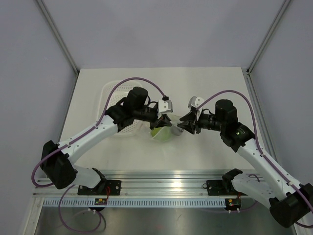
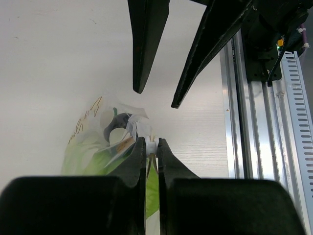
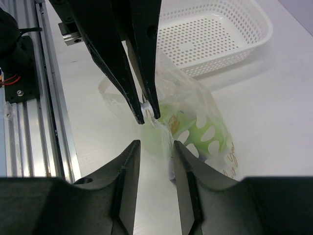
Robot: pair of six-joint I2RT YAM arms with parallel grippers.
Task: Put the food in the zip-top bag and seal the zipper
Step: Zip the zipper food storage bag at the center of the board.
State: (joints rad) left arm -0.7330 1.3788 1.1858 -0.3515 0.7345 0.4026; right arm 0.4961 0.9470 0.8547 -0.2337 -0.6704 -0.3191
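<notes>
Above the table (image 1: 205, 156), beside the white perforated tray (image 3: 215, 34), hung the zip-top bag (image 3: 195, 122), green food (image 2: 98, 161) inside. The left gripper (image 2: 152, 143) pinched the zipper (image 3: 145, 106) at its end. The right gripper (image 3: 155, 147), spread and empty, would probably do best to clamp the strip alongside and slide evenly.

White table (image 1: 215, 88) in the middle, matte, evenly lit, no hard shadows. Pale lavender-grey walls (image 1: 161, 29) at back & both sides. Alu frame struts (image 1: 56, 34) slant down to the table's far corners. Near edge: alu rail (image 1: 166, 178), then slotted cable duct (image 1: 166, 201), then a grey metal sheet (image 1: 161, 223).
</notes>
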